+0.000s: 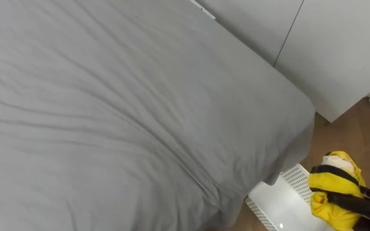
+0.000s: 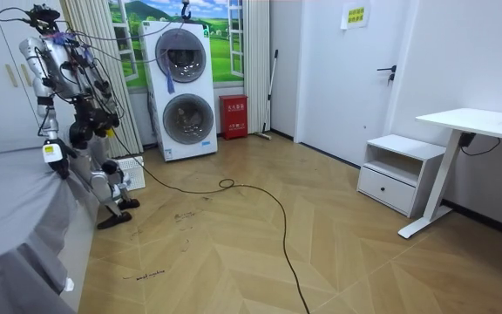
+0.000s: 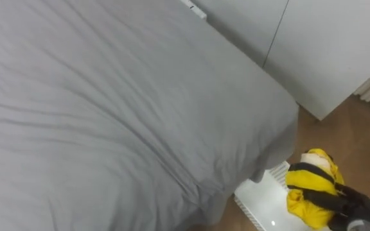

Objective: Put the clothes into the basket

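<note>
Dropping the yellow garment (image 1: 331,192) into the white basket (image 1: 294,174) looks like the step in hand. The right robot hand (image 3: 357,208) has its dark fingers clenched round the bunched yellow cloth. It's holding the cloth up beside the basket, which sits on the wood floor (image 1: 345,135) tight against the corner of the grey bed (image 1: 121,109).

From the eye views the bundle seems to hang over the basket's right side rather than its middle. So I'd slide it a bit toward the bed first, get it over the opening, lower it in, and only then let go. Soft puffy stuff like this probably flops over the rim if released early, so go low and centred.
</note>
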Robot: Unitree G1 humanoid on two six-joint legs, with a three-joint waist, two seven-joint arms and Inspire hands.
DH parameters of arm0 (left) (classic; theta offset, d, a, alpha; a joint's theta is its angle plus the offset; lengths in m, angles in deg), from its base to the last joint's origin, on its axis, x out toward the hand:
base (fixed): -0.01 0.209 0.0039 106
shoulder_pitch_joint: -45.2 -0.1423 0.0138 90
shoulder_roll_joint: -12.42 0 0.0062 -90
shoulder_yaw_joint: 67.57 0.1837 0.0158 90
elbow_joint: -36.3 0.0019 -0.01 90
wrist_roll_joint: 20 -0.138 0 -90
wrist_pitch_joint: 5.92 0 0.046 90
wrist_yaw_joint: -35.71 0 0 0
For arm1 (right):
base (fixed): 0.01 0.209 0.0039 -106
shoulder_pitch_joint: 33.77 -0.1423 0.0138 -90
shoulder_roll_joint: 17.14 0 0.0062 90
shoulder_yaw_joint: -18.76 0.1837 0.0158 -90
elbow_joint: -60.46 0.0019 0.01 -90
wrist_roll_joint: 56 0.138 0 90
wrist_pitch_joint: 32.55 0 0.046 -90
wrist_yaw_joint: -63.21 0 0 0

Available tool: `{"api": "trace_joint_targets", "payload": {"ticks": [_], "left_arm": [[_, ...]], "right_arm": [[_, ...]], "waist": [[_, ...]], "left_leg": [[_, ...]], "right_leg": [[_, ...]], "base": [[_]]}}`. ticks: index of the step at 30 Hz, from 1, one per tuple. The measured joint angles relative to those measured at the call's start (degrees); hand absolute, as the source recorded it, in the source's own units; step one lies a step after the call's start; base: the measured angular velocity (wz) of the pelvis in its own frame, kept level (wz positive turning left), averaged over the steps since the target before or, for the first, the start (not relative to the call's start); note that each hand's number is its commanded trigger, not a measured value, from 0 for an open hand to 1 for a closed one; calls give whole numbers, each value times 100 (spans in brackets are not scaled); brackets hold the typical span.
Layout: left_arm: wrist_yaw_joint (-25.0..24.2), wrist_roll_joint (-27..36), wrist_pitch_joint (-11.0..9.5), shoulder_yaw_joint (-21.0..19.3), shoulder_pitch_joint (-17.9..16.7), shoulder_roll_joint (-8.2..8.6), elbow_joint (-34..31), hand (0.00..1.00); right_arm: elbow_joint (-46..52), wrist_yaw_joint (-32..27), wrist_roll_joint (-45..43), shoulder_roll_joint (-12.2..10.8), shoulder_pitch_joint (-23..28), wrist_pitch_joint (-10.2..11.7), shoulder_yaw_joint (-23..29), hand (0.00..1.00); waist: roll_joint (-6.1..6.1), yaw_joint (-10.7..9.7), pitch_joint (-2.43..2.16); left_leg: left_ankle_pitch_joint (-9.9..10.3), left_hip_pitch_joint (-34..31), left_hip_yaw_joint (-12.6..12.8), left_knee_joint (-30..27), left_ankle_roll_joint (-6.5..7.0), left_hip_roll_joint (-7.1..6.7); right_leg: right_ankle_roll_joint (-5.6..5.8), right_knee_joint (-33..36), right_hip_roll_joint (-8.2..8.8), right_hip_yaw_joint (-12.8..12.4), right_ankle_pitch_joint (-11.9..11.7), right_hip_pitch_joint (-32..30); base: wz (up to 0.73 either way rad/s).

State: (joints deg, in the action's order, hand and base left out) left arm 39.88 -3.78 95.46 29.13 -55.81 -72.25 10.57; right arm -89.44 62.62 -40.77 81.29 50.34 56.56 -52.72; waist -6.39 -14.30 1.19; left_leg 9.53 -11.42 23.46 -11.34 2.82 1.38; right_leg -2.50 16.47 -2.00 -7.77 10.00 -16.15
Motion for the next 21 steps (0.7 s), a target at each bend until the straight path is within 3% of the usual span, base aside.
{"api": "trace_joint_targets", "payload": {"ticks": [1, 2, 9, 21], "left_arm": [[0, 4, 0, 46, 29, -31, 1, 0], [0, 11, 0, 46, 38, -40, 1, 0], [27, 245, -7, 152, 181, -111, 3, 0], [28, 461, -15, 302, 224, -179, 3, 0]], "right_arm": [[-99, -10, -7, 0, -40, 16, -40, 82], [-186, -9, -7, 0, -79, 34, -41, 0], [-706, -194, 105, 0, -390, 110, -157, 0], [-920, -439, 478, -1, -482, 217, -167, 0]], "waist": [[12, 25, 9], [17, 39, 12], [39, 70, 33], [36, 73, 33]], "left_leg": [[-3, -19, -1, 4, 6, -6], [-8, -30, -1, 4, 13, -7], [-77, -272, 6, 4, 49, -40], [-85, -347, -87, 5, 46, -42]], "right_leg": [[-3, 69, 1, -14, 24, -57], [-4, 86, 0, -22, 29, -79], [-4, 336, 10, -61, 72, -451], [-14, 268, 18, 6, 66, -472]], "base": [[-4], [0], [-1], [2]]}}
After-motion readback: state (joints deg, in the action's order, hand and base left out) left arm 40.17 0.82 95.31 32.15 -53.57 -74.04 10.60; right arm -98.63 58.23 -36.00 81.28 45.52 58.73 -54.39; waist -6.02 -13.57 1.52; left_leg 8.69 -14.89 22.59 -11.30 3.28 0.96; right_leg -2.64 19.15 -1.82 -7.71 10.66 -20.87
